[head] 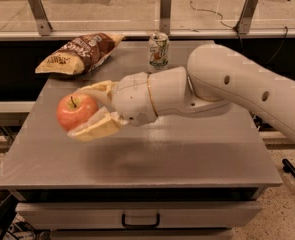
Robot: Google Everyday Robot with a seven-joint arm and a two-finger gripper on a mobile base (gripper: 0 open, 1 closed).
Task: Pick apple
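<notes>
Round and red-orange with yellowish patches, short dark stem upward: apple (76, 111) clamped between the cream fingers (94, 129) of the gripper (81, 112), raised over the left side of the table (197, 156), near that edge. Chip bag (79, 54) and soda can (158, 51) well apart at the back; bare surface toward the front edge.

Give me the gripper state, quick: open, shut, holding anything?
Gripper: closed on the apple, holding it clear above the table, on the chip bag side.
</notes>
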